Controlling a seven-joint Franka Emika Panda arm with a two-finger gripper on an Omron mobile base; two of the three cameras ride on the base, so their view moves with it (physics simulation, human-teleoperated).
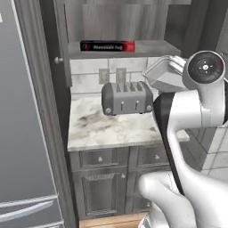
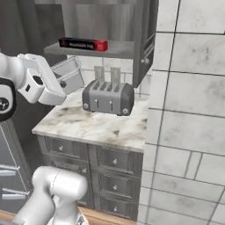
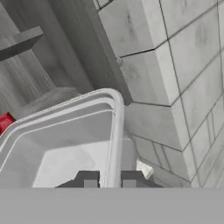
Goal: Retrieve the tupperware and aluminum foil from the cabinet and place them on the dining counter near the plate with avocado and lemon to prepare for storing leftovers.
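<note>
I see the aluminum foil (image 1: 107,46) lying on the cabinet (image 1: 116,20) shelf at upper centre, the toaster (image 1: 127,98) below it, the tupperware (image 1: 164,72) at right.

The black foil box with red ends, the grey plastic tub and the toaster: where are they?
Black foil box with red ends (image 1: 107,46): left base view, its lettered front.
Translucent grey plastic tub (image 3: 65,144): hand view, its floor.
Silver four-slot toaster (image 2: 107,99): right base view, its front.
</note>
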